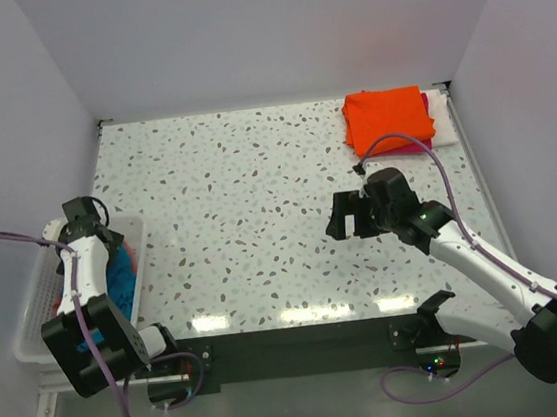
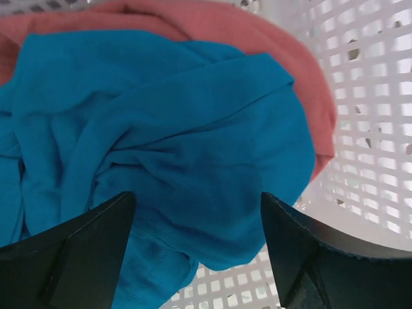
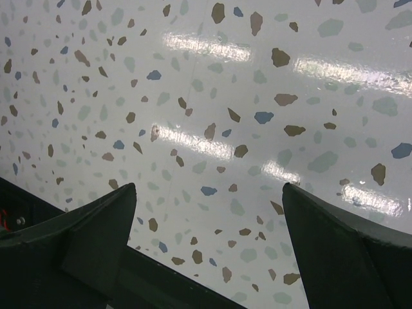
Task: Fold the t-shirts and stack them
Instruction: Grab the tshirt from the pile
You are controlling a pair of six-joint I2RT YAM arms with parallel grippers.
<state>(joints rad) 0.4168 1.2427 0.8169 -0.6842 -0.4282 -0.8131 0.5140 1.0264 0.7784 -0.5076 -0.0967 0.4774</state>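
A crumpled teal-blue t-shirt [image 2: 161, 129] lies in the white basket [image 2: 373, 129] on top of a salmon-pink t-shirt [image 2: 270, 45]. My left gripper [image 2: 196, 193] hangs open just above the teal cloth, its jaws wide apart and holding nothing. From above, the teal shirt [image 1: 122, 277] shows beside the left gripper [image 1: 110, 250]. A folded orange t-shirt [image 1: 386, 119] sits at the far right corner on a magenta one [image 1: 421, 147], of which only the edge shows. My right gripper [image 1: 345, 216] is open and empty over bare table [image 3: 209, 185].
The white lattice basket [image 1: 35, 297] stands at the table's left edge beside the left arm. A pale cloth edge [image 1: 443, 121] sticks out right of the orange stack. White walls close in the table on three sides.
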